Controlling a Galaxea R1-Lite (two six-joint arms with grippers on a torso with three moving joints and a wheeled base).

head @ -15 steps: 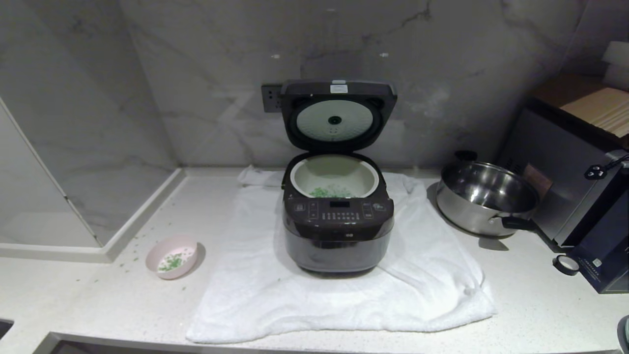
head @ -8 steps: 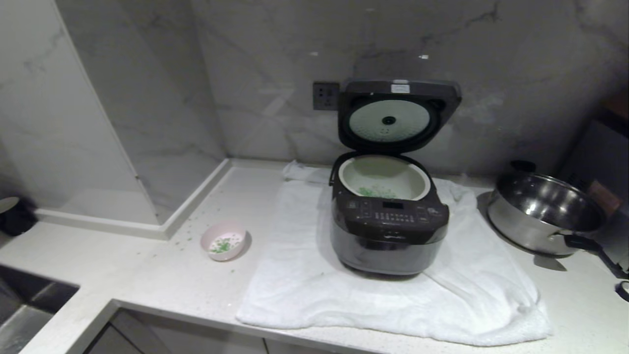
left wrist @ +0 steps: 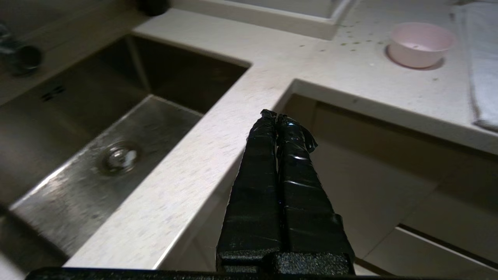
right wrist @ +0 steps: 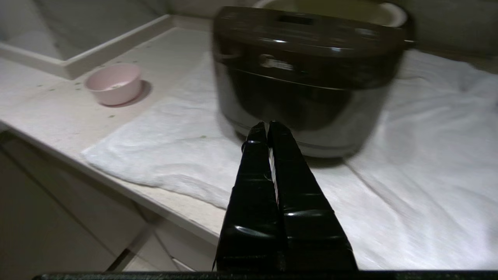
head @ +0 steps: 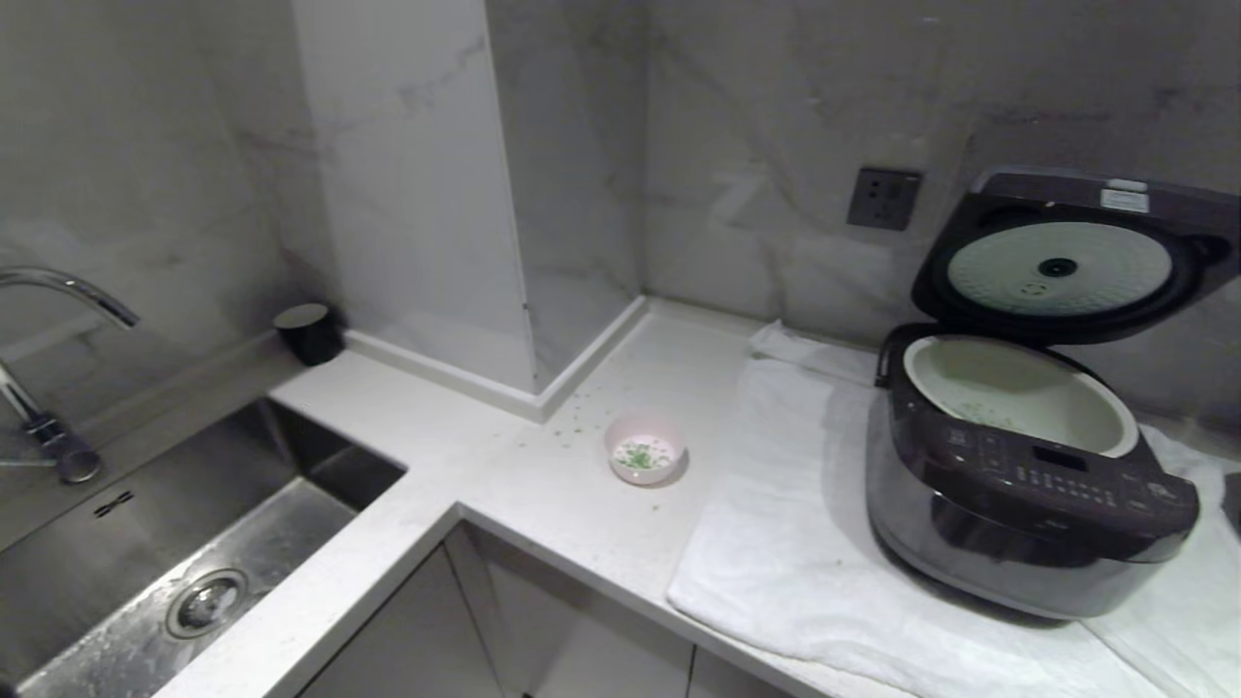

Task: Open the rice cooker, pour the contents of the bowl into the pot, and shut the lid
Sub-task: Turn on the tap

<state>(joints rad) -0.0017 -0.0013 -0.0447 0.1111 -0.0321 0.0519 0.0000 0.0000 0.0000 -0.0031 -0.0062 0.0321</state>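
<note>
The dark rice cooker (head: 1028,523) (right wrist: 307,74) stands on a white towel at the right, its lid (head: 1066,257) swung up against the wall. Green bits lie in its white pot (head: 1018,397). The small pink bowl (head: 645,448) (left wrist: 421,43) (right wrist: 114,83) sits on the counter left of the towel, with green contents (head: 638,456) inside. My left gripper (left wrist: 276,115) is shut and empty, high near the counter edge by the sink. My right gripper (right wrist: 266,125) is shut and empty, high before the cooker's front. Neither arm shows in the head view.
A steel sink (head: 184,543) (left wrist: 116,128) with a tap (head: 58,291) lies at the left. A dark cup (head: 308,333) stands at the back corner. The white towel (head: 776,523) covers the counter at the right. A wall socket (head: 882,198) is beside the lid. Green bits are scattered near the bowl.
The whole head view has swung to the left: cooker and bowl slid right in the picture, the steel pan left the view, and the sink and tap came in. Nothing on the counter moved.
</note>
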